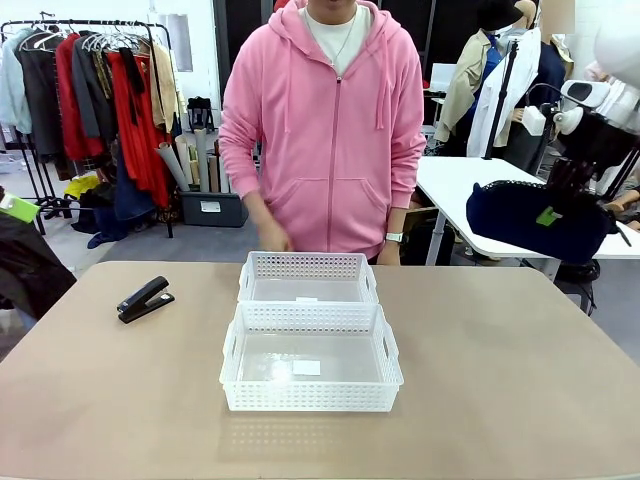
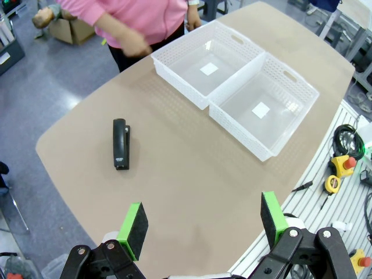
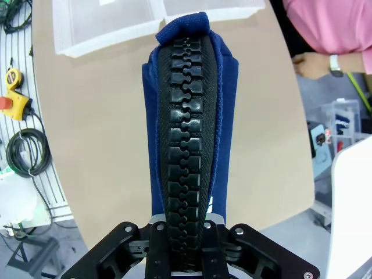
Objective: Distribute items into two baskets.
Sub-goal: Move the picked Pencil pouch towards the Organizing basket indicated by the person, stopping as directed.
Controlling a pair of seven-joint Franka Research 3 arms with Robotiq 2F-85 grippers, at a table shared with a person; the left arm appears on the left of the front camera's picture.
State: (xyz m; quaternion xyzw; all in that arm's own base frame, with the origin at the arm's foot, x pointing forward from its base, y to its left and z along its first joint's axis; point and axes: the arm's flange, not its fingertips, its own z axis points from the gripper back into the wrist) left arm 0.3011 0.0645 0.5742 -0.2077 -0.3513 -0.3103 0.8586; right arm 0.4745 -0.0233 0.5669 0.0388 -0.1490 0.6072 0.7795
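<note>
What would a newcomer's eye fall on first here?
The navy zippered pouch hangs in the air at the front view's right, clamped by the right gripper, jaws shut. Mid-table sits an empty white lattice basket, its twin basket behind it, before a person in a pink hoodie; a black stapler lies alone, left on the table.

A clothes rack with garments is seen behind the tan table. A yellow tape measure and a coiled black cable are laid beside it.
</note>
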